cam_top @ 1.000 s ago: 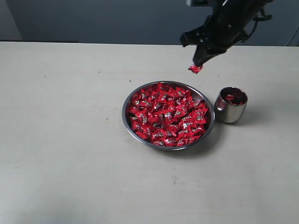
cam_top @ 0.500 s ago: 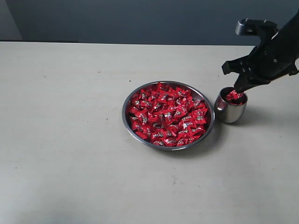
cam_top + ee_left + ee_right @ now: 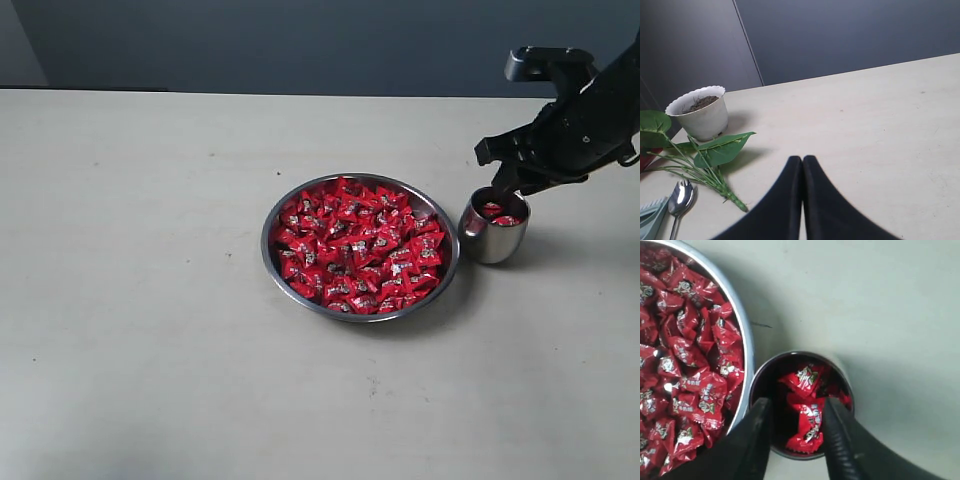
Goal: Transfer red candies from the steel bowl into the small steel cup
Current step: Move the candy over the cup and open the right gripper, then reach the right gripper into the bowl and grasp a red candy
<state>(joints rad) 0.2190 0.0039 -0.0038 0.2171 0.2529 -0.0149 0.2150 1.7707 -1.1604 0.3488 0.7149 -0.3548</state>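
— Where is the right hand [image 3: 506, 182]?

— At the far right of the table [image 3: 150, 330], over the small steel cup [image 3: 490, 243]. Its dark fingers point down at the cup's mouth, with the tips just above the rim.

— Are they apart or together?

— Apart. The right wrist view shows one finger [image 3: 754, 440] by the side of the cup [image 3: 760, 377] nearest the bowl. The other reaches over the mouth, and there is a clear gap between them. Nothing is pinched there.

— And the candy?

— A few red candies [image 3: 807, 380] lie inside the cup, right under that gap. One of them sits close against the inner edge of a finger. The great heap of red candies [image 3: 355, 245] fills the steel bowl [image 3: 266, 245], which stands in the middle of the table, just beside the cup. I cannot tell whether the two rims touch.

— So the hand is away from the bowl?

— Yes, it is above the cup only, and the bowl's rim [image 3: 746, 355] passes just beside one finger.

— What about the left hand [image 3: 802, 165]?

— Only its own wrist view shows it. Its fingers are pressed together with nothing between them, above bare table. Beyond it stand a white pot [image 3: 700, 117] of soil and a leafy stem [image 3: 715, 150] lying flat, and a spoon [image 3: 680, 195] lies near the stem.
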